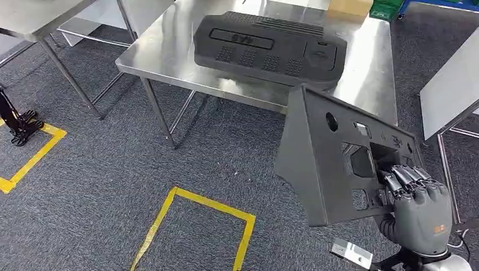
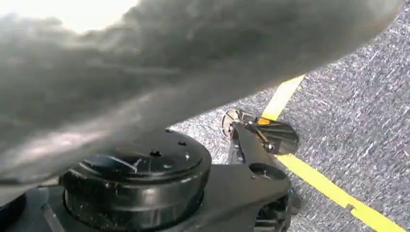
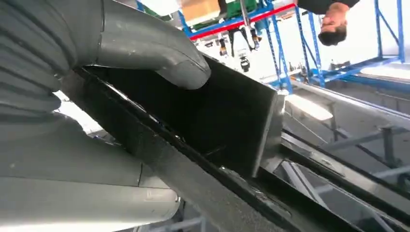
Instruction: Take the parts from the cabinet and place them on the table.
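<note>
- Gripping a dark angled panel (image 1: 339, 164), the right hand (image 1: 415, 203) has its fingers hooked through a cutout, its thumb (image 3: 159, 53) clamped on the edge.
- Ahead of that hand, one flat dark part (image 1: 271, 48) already lies on the steel table (image 1: 373, 73).
- The panel looks not yet delivered; the left hand's state cannot be told.

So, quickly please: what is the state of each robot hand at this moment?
Left robot hand: cannot be told; its wrist view is blurred.
Right robot hand: closed on the dark grey panel, fingers hooked through a cutout, short of the steel table.
</note>
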`<action>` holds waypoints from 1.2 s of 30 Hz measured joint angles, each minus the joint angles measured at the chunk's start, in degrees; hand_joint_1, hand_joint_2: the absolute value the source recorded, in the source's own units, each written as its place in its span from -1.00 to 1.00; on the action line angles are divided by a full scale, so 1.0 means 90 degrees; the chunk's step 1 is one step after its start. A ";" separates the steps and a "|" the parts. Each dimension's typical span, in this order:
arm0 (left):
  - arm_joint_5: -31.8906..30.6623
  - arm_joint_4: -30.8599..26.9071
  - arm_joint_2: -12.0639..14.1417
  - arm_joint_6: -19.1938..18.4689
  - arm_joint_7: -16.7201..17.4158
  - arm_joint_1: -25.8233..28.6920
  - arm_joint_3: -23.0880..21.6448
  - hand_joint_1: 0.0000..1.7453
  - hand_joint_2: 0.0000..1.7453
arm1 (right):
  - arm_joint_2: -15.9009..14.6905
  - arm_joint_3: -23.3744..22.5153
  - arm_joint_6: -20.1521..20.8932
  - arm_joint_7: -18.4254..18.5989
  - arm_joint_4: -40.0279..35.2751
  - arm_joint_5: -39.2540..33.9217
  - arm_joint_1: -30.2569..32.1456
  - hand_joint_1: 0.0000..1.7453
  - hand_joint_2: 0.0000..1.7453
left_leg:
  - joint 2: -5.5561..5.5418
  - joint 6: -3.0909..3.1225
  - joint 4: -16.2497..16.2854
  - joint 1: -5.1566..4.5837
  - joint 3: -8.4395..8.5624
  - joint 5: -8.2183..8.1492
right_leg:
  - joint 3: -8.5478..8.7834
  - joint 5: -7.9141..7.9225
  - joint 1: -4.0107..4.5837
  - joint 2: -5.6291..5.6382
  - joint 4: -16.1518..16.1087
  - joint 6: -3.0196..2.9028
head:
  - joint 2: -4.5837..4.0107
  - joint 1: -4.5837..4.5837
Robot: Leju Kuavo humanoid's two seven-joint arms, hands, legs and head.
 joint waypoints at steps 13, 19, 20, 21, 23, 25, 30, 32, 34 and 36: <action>-0.0005 0.0049 0.0051 0.0000 -0.0005 0.0014 0.0000 -1.00 -1.00 | -0.0005 0.0005 0.0005 -0.0007 0.0007 0.0000 -0.0035 1.00 1.00 | -0.0028 0.0111 0.0111 -0.0029 -0.0507 0.0472 | 0.0671 -0.0517 0.0128 0.0082 0.0029 0.0024 | 0.0000 -0.0075; -0.0005 0.0051 0.0053 0.0000 -0.0005 0.0020 0.0000 -1.00 -1.00 | -0.0027 -0.0002 0.0005 -0.0007 0.0007 0.0000 -0.0060 1.00 1.00 | -0.0049 0.0277 0.0048 -0.0001 -0.0339 0.0371 | -0.0402 -0.1011 0.0076 0.0047 0.1670 0.0079 | 0.0000 -0.0034; -0.0007 0.0051 0.0053 0.0000 -0.0005 0.0024 0.0000 -1.00 -1.00 | -0.0027 -0.0002 0.0005 -0.0007 0.0014 0.0000 -0.0060 1.00 1.00 | -0.0050 0.0282 0.0048 -0.0006 -0.0318 0.0342 | -0.0667 -0.1099 0.0060 0.0047 0.1979 0.0087 | 0.0000 -0.0034; -0.0005 0.0051 0.0056 0.0000 -0.0005 0.0029 0.0003 -1.00 -1.00 | -0.0027 -0.0002 0.0007 -0.0007 0.0019 0.0000 -0.0059 1.00 1.00 | -0.0053 0.0280 0.0048 -0.0008 -0.0285 0.0310 | -0.0796 -0.1050 0.0046 0.0045 0.2006 0.0127 | 0.0000 -0.0036; -0.0007 0.0051 0.0056 0.0000 -0.0005 0.0031 0.0003 -1.00 -1.00 | -0.0029 -0.0002 0.0007 -0.0002 0.0022 0.0000 -0.0058 1.00 1.00 | -0.0060 0.0264 0.0046 -0.0008 -0.0174 0.0231 | -0.0592 -0.0555 0.0024 0.0040 0.1196 0.0271 | 0.0000 -0.0032; -0.0005 0.0051 0.0056 0.0000 -0.0005 0.0030 0.0000 -1.00 -1.00 | -0.0032 -0.0005 0.0005 0.0000 0.0022 0.0000 -0.0062 1.00 1.00 | -0.0063 0.0226 0.0032 -0.0006 -0.0077 0.0149 | -0.0171 0.0062 0.0025 -0.0003 0.0059 0.0305 | 0.0000 -0.0024; -0.0007 0.0056 0.0053 0.0000 -0.0005 0.0024 0.0003 -1.00 -1.00 | -0.0044 -0.0019 0.0007 0.0000 0.0020 0.0000 -0.0050 1.00 1.00 | -0.0020 0.0013 0.0063 -0.0012 0.0118 0.0121 | 0.0063 -0.0010 0.0117 -0.0009 -0.0038 -0.0112 | 0.0000 -0.0029; -0.0007 0.0061 0.0053 0.0000 -0.0005 0.0017 0.0000 -1.00 -1.00 | -0.0039 -0.0015 0.0007 0.0000 0.0019 0.0000 -0.0047 1.00 1.00 | -0.0013 0.0010 0.0497 -0.0011 -0.0043 -0.0098 | 0.0203 -0.0032 0.0074 -0.0021 -0.0052 -0.0180 | 0.0000 -0.0063; -0.0007 0.0063 0.0053 -0.0002 -0.0005 0.0002 0.0000 -1.00 -1.00 | -0.0032 -0.0015 0.0007 0.0002 0.0019 0.0000 -0.0047 1.00 1.00 | -0.0015 0.0000 0.1430 -0.0013 -0.0625 -0.0451 | 0.0243 -0.0075 0.0094 -0.0018 -0.0051 -0.0239 | 0.0000 -0.0087; -0.0007 0.0063 0.0058 0.0000 -0.0005 0.0016 0.0000 -1.00 -1.00 | -0.0029 -0.0007 0.0007 0.0000 0.0022 0.0002 -0.0041 1.00 1.00 | -0.0014 -0.0015 0.1890 -0.0012 -0.1056 -0.0681 | 0.0298 -0.0141 0.0114 -0.0002 -0.0048 -0.0254 | 0.0000 -0.0092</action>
